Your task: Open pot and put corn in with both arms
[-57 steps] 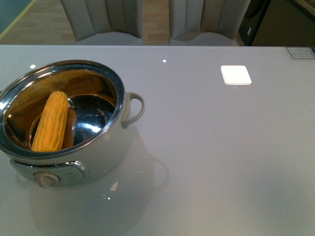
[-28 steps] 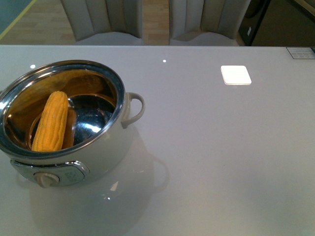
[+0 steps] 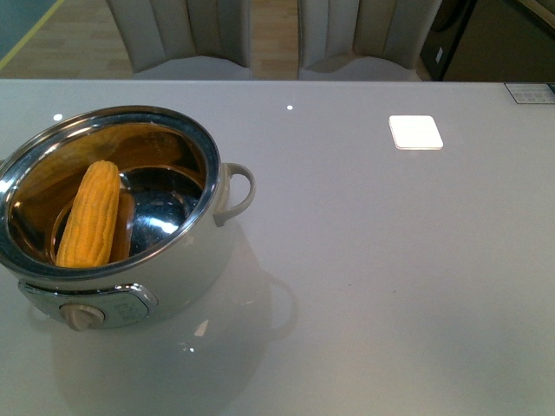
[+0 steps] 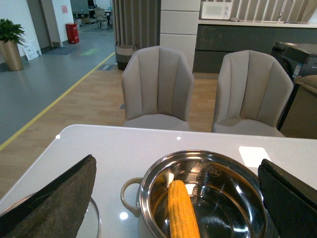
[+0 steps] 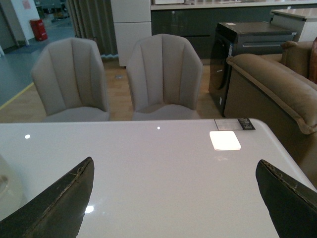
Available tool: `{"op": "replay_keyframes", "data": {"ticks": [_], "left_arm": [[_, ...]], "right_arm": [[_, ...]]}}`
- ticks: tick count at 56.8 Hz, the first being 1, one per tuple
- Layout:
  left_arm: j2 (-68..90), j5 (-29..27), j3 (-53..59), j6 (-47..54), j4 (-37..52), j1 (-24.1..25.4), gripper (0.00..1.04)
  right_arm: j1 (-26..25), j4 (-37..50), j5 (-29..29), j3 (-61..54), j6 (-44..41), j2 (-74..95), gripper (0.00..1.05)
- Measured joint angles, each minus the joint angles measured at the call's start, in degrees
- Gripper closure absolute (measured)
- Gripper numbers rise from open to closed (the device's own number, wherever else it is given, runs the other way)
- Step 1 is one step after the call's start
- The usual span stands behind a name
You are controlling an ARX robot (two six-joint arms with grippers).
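Pot (image 3: pixel 113 217) sits at about 9 o'clock on the grey worktop (image 3: pixel 373 277) in the front view, lid off, steel interior exposed. Corn (image 3: pixel 89 215) is already inside, leaning against the inner wall on the side toward 9 o'clock, tip up near the rim. Loop handle (image 3: pixel 236 192) points toward 3 o'clock, beige dial (image 3: pixel 84 315) faces the camera. Neither arm shows in the front view. Left gripper (image 4: pixel 173 198) hovers over the pot in its wrist view, jaws wide apart, nothing between them, corn visible below. What looks like a glass lid (image 4: pixel 91 220) edge peeks out beside the pot in that view, partly hidden, so not sure. Right gripper (image 5: pixel 173 198) is over bare worktop well away from the pot, jaws spread, empty. White square pad (image 3: pixel 415 132) at about 1 o'clock, two chairs (image 3: pixel 191 35) behind at 12. Judgement: task looks essentially done, pot opened and corn in; all that seems left is arms clearing out or parking.
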State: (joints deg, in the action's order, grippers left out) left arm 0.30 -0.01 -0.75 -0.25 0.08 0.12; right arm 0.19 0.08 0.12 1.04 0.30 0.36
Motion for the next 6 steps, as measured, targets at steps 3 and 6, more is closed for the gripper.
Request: {"op": "replay_keyframes", "data": {"ticks": [3,6], "left_arm": [[0.0,0.0,0.0,0.0,0.0,0.0,0.07],[0.0,0.0,0.0,0.0,0.0,0.0,0.07]], "right_arm": [[0.0,0.0,0.0,0.0,0.0,0.0,0.09],[0.0,0.0,0.0,0.0,0.0,0.0,0.09]]}}
